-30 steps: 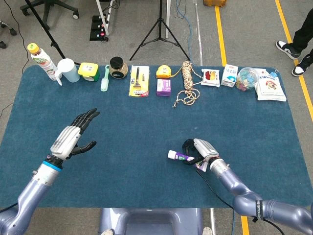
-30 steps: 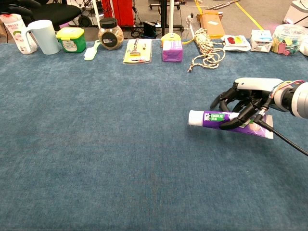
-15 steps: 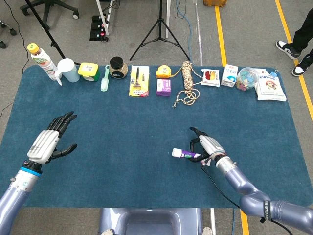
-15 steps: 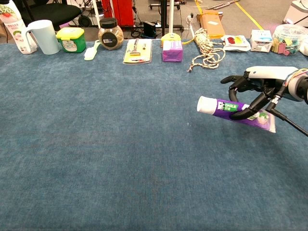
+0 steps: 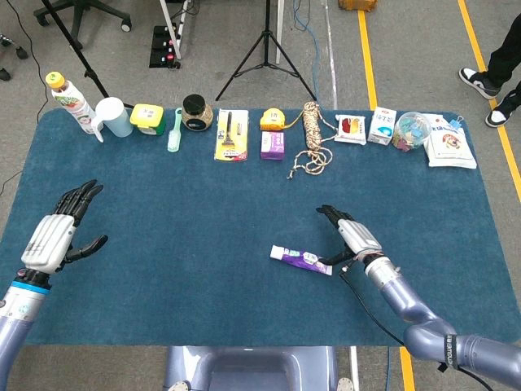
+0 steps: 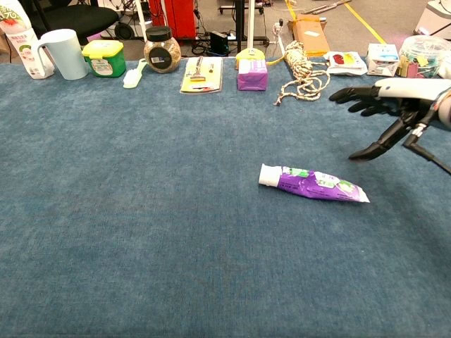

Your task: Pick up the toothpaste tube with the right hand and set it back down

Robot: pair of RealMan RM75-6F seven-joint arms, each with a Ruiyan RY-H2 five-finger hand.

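Right hand (image 6: 392, 105) fingers spread, holding nothing, toothpaste tube (image 6: 313, 184) flat on table (image 6: 141, 211) beside it

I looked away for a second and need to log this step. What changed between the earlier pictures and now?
The right hand let go of the toothpaste tube, which now lies on the table, and opened. The left hand drew back toward the robot's left. The items along the far edge stayed put.

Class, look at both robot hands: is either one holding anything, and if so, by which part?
Nothing is held. The right robot hand is open above the toothpaste tube, which lies on the table; the left robot hand is open too.
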